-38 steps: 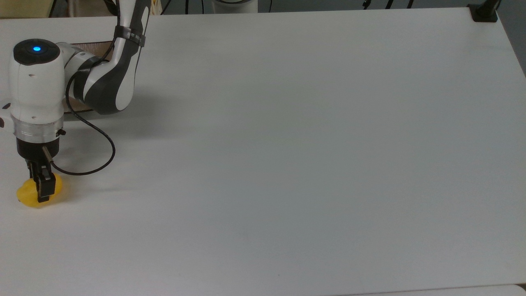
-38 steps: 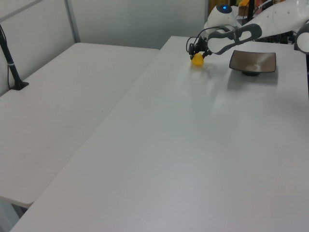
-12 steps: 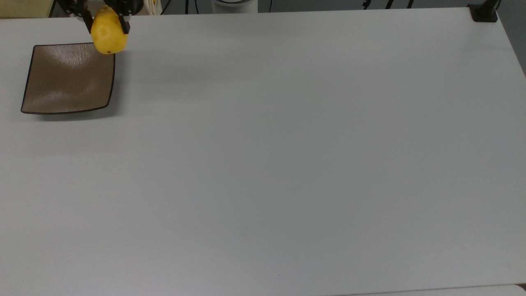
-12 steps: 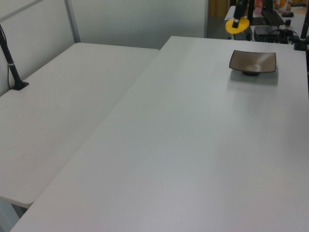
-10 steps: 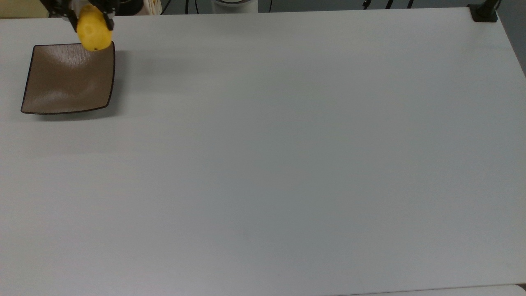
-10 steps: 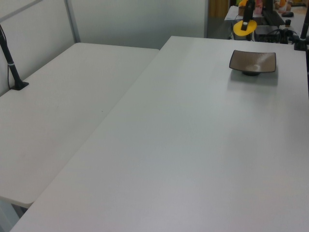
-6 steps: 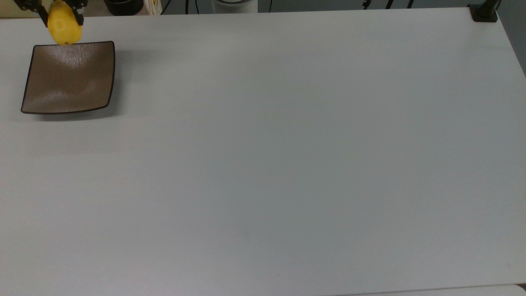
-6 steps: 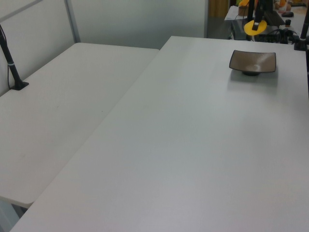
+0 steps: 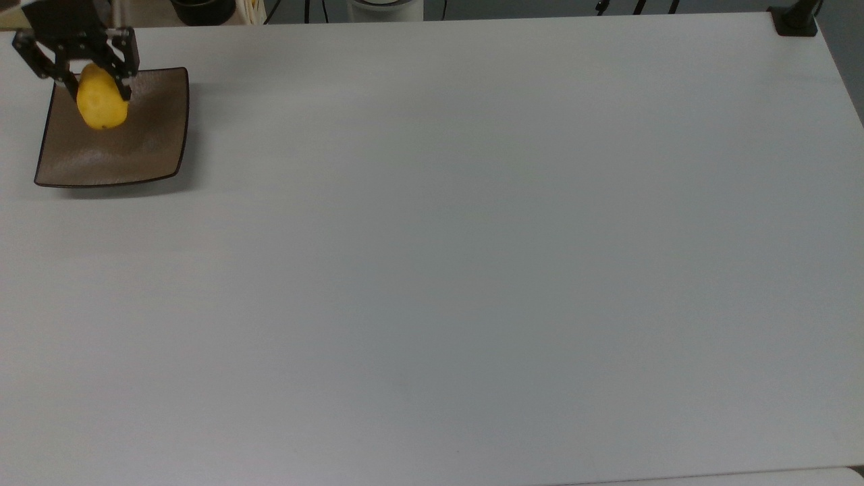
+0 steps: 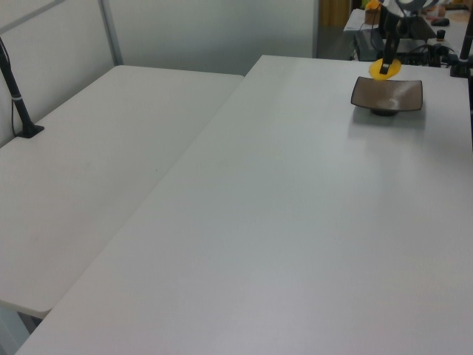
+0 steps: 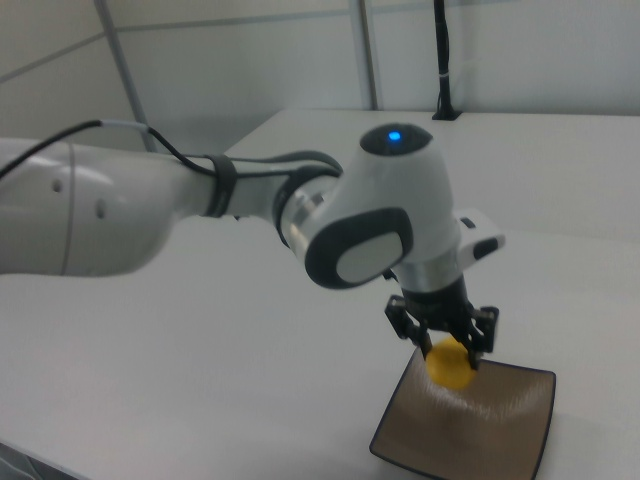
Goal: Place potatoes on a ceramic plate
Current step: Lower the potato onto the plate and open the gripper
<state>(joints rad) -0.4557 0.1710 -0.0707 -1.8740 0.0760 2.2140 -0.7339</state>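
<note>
One potato [image 9: 102,104] | long axis roughly level | clenched in pincer [image 9: 94,93] | above ceramic plate [image 9: 145,142]

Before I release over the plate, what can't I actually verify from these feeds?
- Gap under the potato: the top view looks straight down, so its height above the ceramic plate is unreadable.
- End effector grip: too small in the left view.
- Plate's near-right corner: cut off by the right view's bottom edge.

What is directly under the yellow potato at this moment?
The ceramic plate lies under the potato, which the gripper holds above it. The potato covers part of the plate's surface; they do not touch.
</note>
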